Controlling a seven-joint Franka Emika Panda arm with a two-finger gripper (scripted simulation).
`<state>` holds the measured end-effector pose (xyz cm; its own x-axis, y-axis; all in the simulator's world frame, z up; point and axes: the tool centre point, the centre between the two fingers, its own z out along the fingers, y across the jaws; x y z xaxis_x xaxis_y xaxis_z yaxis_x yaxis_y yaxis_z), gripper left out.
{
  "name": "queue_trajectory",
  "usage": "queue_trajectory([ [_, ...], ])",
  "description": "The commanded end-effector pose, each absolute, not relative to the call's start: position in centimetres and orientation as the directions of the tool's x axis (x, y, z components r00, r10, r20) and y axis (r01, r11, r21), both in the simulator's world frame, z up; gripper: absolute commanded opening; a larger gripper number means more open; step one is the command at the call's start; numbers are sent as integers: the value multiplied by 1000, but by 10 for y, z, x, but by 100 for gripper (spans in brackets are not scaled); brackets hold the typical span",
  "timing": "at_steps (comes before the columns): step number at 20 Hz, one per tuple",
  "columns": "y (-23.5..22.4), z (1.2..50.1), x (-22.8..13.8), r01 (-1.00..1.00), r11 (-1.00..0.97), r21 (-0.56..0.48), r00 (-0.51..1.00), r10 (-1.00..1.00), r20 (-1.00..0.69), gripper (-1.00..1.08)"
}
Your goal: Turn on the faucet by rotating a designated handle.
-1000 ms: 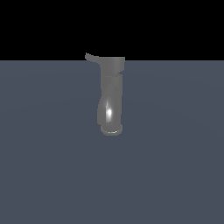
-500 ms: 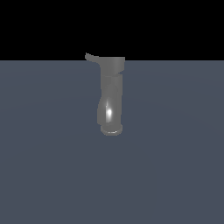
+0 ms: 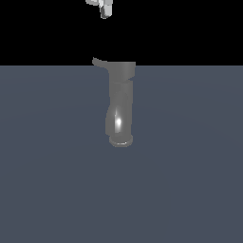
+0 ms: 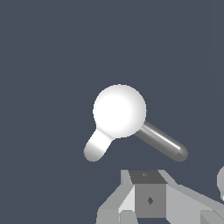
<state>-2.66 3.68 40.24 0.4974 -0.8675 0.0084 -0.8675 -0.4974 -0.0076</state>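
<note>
My end effector (image 3: 105, 9) peeks in at the top edge of the exterior view, at about 12 o'clock from the faucet (image 3: 120, 105). Only a small white tip of it shows there, well apart from the faucet and touching nothing. I cannot tell if it is open or closed.

The faucet is a shiny grey column on the dark grey table (image 3: 190, 180). It sits near the middle of the exterior view. Its wide cap is at the far end and its round ring end points toward 6 o'clock. A bright spot shines low on the column.

The handle (image 3: 100, 61) is a small thin grey lever. It sticks out of the cap toward 9 o'clock.

In my wrist view I look down on the faucet's white round top (image 4: 119, 110). The handle (image 4: 97, 146) is the short white stub, and a grey rod (image 4: 162, 141) pokes out the other side.
</note>
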Motion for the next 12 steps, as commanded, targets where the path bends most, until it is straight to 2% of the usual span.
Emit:
queue_trajectory([
  [1,40,393,-16,-897,-443,-8,443,-897,7,-100],
  [12,53,347,27,-981,-192,-4,192,-981,1,-100],
])
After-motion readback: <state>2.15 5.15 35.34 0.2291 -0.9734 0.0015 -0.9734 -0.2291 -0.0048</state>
